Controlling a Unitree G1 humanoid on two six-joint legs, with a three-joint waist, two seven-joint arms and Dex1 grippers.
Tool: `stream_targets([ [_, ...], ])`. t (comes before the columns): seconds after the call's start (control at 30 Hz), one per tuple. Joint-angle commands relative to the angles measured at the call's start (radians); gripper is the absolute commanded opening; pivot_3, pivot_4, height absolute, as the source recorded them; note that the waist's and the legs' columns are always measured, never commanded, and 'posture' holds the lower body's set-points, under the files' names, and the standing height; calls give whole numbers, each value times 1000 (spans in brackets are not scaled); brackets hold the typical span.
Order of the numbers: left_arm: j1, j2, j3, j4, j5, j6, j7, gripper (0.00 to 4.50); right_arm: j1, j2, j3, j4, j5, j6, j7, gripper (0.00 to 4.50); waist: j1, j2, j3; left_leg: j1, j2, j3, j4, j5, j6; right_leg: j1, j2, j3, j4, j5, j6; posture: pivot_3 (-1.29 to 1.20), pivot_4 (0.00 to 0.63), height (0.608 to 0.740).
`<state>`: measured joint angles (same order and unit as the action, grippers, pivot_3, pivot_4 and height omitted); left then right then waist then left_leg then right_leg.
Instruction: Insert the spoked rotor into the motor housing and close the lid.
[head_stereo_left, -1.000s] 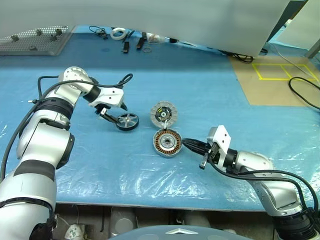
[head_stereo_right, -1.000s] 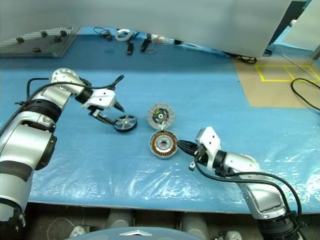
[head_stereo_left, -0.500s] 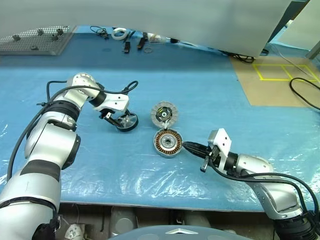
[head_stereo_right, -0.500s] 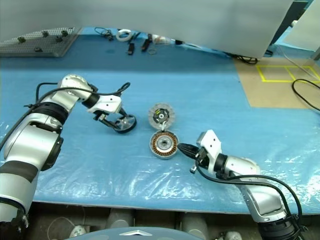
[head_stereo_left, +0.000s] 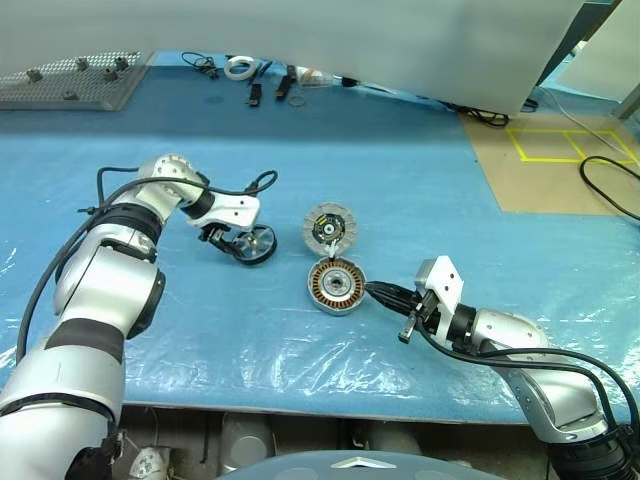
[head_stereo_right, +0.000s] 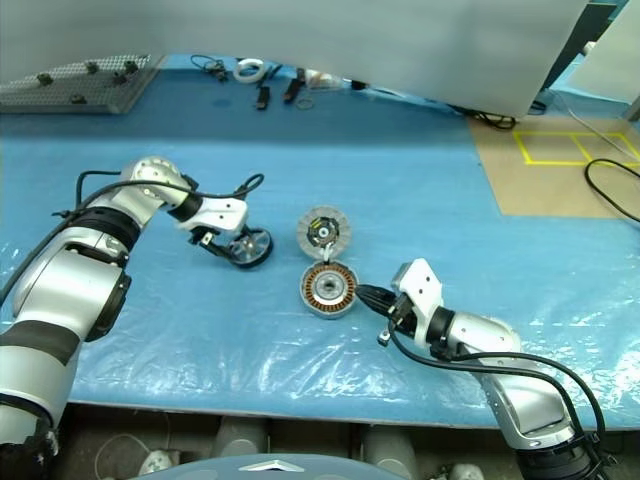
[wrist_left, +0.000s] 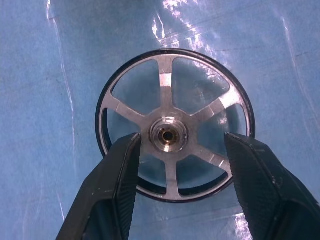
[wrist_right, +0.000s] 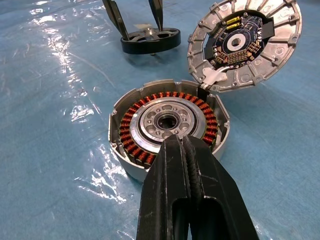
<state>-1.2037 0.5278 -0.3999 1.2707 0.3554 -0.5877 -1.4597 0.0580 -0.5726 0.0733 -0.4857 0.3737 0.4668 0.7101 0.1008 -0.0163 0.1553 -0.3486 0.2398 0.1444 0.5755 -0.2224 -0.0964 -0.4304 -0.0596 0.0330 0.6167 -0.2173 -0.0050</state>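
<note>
Blue plastic-covered table (head_stereo_left: 430, 190) carried all parts. Left end effector (wrist_left: 177, 150) sat over spoked rotor (head_stereo_left: 256, 242), fingers apart either side of hub, likely lining up pickup. Right end effector (wrist_right: 181, 150) pinched together at rim of motor housing (head_stereo_left: 335, 285), probably steadying it. Lid (head_stereo_left: 328, 227) stood open behind housing.

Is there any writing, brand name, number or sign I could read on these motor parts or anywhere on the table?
None can be read.
The lid carries a small circuit board with tiny components; any print on it is too small to read.
The spoked rotor and the motor housing show bare metal and copper windings, with no lettering.
The yellow tape outline on the brown board is only lines, not a word or number.
</note>
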Motion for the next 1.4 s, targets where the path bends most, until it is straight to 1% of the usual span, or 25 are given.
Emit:
stream_targets([
  [0.03, -14, -11, 13, -8, -7, -1, -7, 2780, 3, -4, -18, -31, 8, -4, -4, 0, 0, 0, 0, 0, 0, 0, 0, 0, 0, 0, 0, 0, 0, 0, 0, 0, 150, 740],
  [0.33, -1, -1, -4, -5, 32, 4, 18, 2780, -23, 0, -7, -63, 15, 45, -26, 0, -1, 0, 0, 0, 0, 0, 0, 0, 0, 0, 0, 0, 0, 0, 0, 0, 150, 740],
  [0.37, 2, -2, -2, -6, 31, 2, 14, 2412, -31, 2, -3, -75, 18, 60, -34, 0, -1, 0, 0, 0, 0, 0, 0, 0, 0, 0, 0, 0, 0, 0, 0, 0, 150, 740],
  [0.43, 7, -3, 2, -7, 29, 1, 4, 1984, -40, 4, -1, -90, 23, 80, -42, 0, -1, 0, 0, 0, 0, 0, 0, 0, 0, 0, 0, 0, 0, 0, 0, 0, 150, 740],
  [0.47, 10, -5, 3, -9, 30, -1, 19, 1646, -40, 2, -4, -86, 22, 78, -39, 0, 0, 0, 0, 0, 0, 0, 0, 0, 0, 1, 0, 0, 0, 0, 0, 0, 150, 740],
  [0.5, 11, -6, 4, -10, 33, 1, 38, 1526, -38, 0, -8, -80, 22, 74, -34, 0, 0, 0, 0, 2, 0, 0, 0, 0, 0, 2, 0, 0, 0, 0, 0, 0, 150, 740],
  [0.6, 16, -3, 2, -10, 32, -5, 17, 1526, -30, -6, -14, -61, 17, 56, -22, 0, 1, 0, 0, 4, 0, 0, 0, 0, 0, 5, 0, 0, 0, 0, 0, 0, 150, 740],
  [0.67, 23, -1, 5, -11, 25, -2, 3, 1362, -17, -8, -20, -22, 7, 17, 0, 0, 2, 0, 0, 5, 0, 0, 0, 0, 0, 5, -1, 0, 0, 0, 0, 0, 150, 740],
  [0.77, 33, -3, 12, -16, 21, 1, 35, 1362, 10, -11, -26, 58, -12, -69, 38, 0, 2, 0, 0, 5, 0, 0, 0, 0, 0, 5, -1, 0, 0, 0, 0, 0, 150, 740],
  [0.9, 45, 3, 24, -27, 2, -3, 12, 1362, 25, -9, -27, 122, -24, -146, 70, 0, 1, 0, 0, 5, 0, 0, 0, 0, 0, 6, -1, 0, 0, 0, 0, 0, 150, 740],
  [1.1, 47, 22, 114, -79, -126, 5, -122, 1362, 15, -19, -44, 78, 7, -116, 71, 0, 0, 0, 0, 5, 0, 0, 0, 0, 0, 6, -1, 0, 0, 0, 0, 0, 150, 740],
  [1.17, 46, 35, 121, -109, -190, 26, -150, 1362, 10, -23, -50, 64, 16, -103, 73, 0, 1, -1, 1, 5, 0, 0, 0, 0, 0, 6, -1, 0, -1, 0, 0, 0, 150, 740],
  [1.27, 55, 73, 84, -176, -275, 39, -155, 1362, -1, -27, -54, 35, 29, -76, 70, 0, 0, -1, 1, 4, 0, 0, -1, 0, 0, 5, -1, -1, -2, 0, 0, 0, 150, 740],
  [1.4, 97, 137, -7, -380, -460, 150, -155, 1362, 9, -34, -62, 18, 42, -70, 83, 0, 0, -1, 1, 4, 0, 0, -3, 0, 0, 5, -1, -1, -3, 0, 0, 0, 150, 740],
])
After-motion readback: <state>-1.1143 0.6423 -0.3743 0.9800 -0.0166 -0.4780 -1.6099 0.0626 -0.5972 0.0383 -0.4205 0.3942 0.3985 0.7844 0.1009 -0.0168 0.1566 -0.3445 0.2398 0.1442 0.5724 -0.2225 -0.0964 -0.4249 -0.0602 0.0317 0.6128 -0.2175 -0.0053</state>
